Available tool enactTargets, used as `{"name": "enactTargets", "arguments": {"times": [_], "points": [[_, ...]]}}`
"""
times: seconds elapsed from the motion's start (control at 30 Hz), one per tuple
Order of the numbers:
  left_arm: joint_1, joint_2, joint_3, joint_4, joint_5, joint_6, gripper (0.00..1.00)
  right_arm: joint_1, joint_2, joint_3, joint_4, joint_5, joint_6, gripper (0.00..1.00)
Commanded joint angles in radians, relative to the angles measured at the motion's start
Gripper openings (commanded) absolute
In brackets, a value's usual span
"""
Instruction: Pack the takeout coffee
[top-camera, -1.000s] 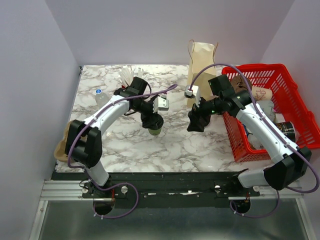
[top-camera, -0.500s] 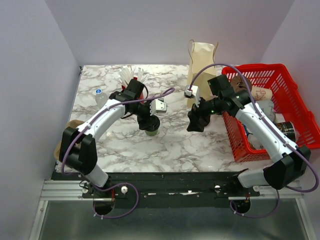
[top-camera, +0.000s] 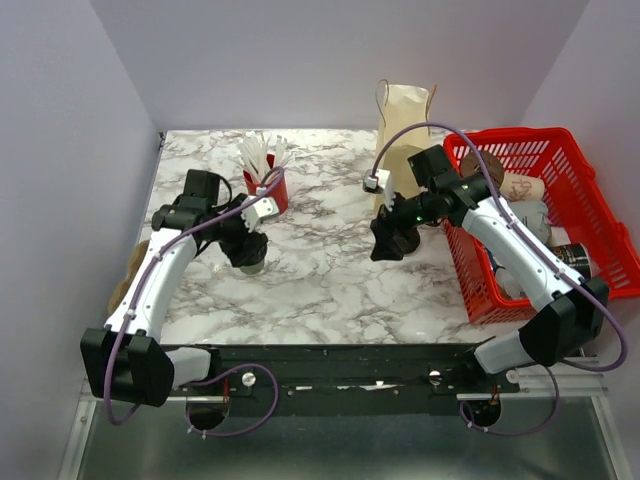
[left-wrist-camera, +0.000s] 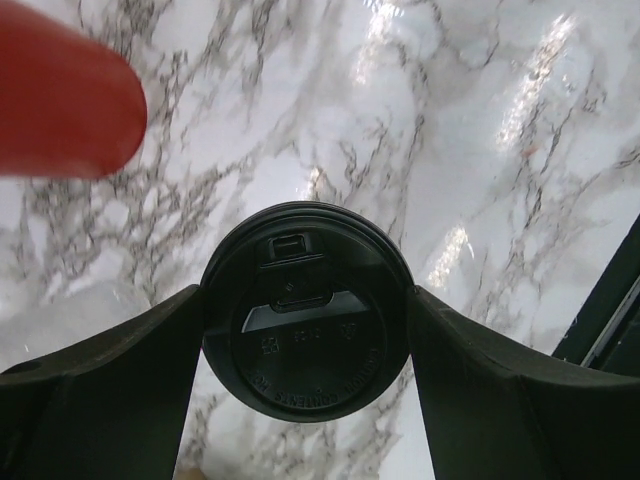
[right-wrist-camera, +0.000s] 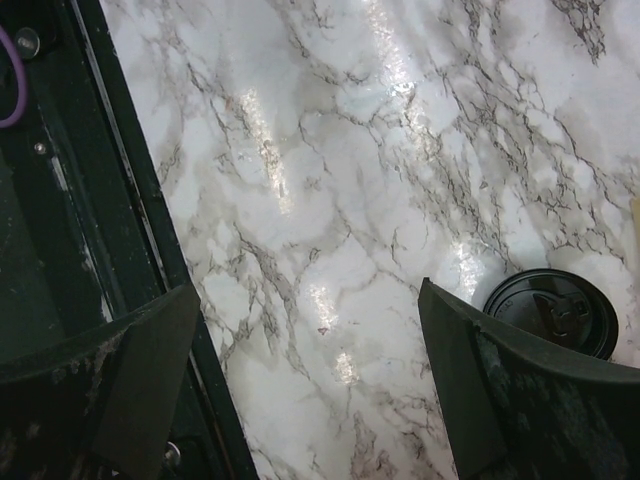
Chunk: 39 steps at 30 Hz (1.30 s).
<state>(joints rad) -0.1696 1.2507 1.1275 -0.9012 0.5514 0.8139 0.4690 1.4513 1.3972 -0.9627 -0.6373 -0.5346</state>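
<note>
Just in front of the red cup of sticks (top-camera: 270, 190), the left pincer (top-camera: 245, 250) pinches the takeout coffee (top-camera: 252, 266) at its black lid (left-wrist-camera: 306, 312), cup upright, long axis vertical, lid up; well right of that cup the right pincer (top-camera: 389, 246) hangs spread wide.

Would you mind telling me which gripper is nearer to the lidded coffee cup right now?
Left. The left gripper has a finger against each side of the coffee cup, at its lid; the right gripper hangs open well off to the cup's right.
</note>
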Motion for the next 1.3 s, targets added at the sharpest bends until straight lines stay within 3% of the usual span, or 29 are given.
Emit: {"name": "enactTargets", "arguments": {"times": [0.0, 0.6, 1.03, 1.27], "points": [[0.102, -0.068, -0.064, -0.054, -0.093, -0.03, 0.81, -0.003, 0.04, 0.068, -0.024, -0.018, 0.002, 1.0], [0.452, -0.051, -0.129, 0.13, -0.111, -0.206, 0.8, -0.004, 0.136, 0.174, -0.051, -0.027, 0.001, 1.0], [0.499, 0.053, -0.115, 0.34, -0.113, -0.338, 0.81, -0.004, 0.139, 0.174, -0.041, -0.019, -0.002, 1.0], [0.501, 0.07, -0.12, 0.358, -0.133, -0.358, 0.91, -0.003, 0.141, 0.175, -0.034, -0.019, 0.004, 1.0]]}}
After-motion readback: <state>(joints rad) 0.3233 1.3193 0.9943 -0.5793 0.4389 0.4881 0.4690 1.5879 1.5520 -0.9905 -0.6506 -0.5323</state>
